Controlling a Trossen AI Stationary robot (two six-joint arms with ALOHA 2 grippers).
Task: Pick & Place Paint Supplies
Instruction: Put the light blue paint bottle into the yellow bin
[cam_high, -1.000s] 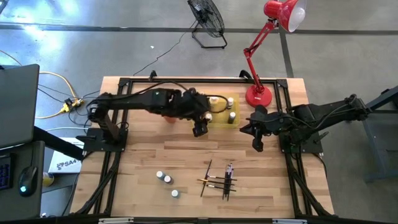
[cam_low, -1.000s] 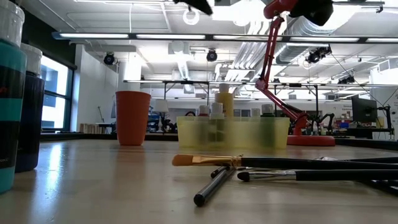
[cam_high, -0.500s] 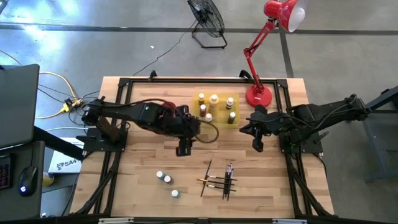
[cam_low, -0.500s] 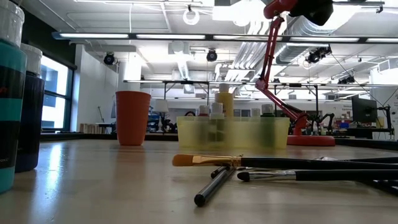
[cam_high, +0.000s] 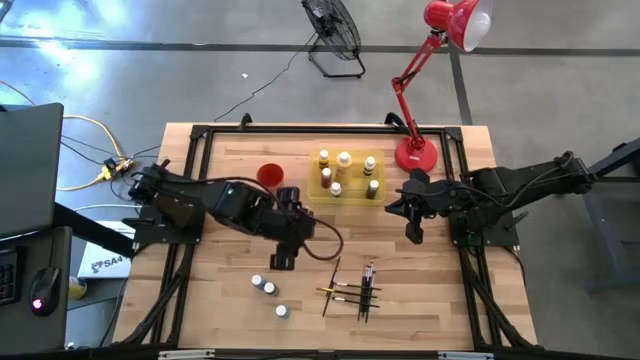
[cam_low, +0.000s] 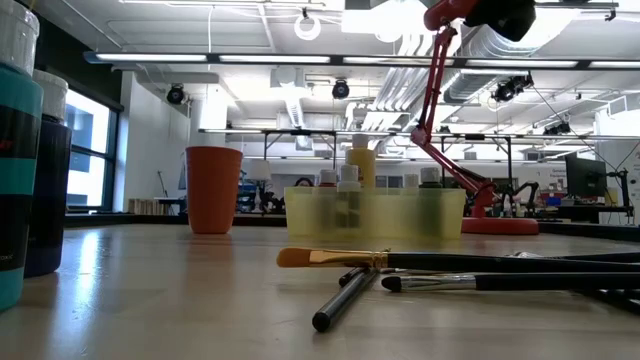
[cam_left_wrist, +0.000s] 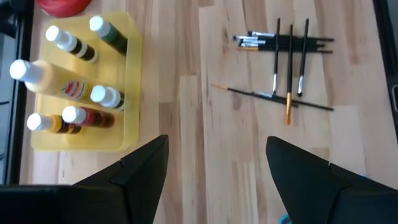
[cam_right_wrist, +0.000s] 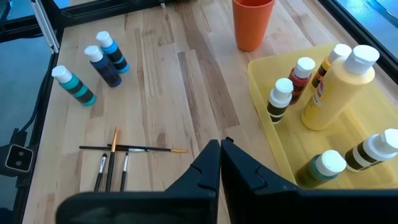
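Left gripper (cam_high: 281, 261) open — three bottles (cam_high: 266, 291) just beside it.

The white box (cam_high: 103, 262) lying on the floor left of the table bears the letters "SA4".

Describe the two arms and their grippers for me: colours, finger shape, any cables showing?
Both arms are black, jointed and boxy. The left gripper has two broad, wedge-shaped matte black fingers; a dark cable loops off that arm near the wrist. The right gripper has the same black angular fingers. No markings are readable on either arm.
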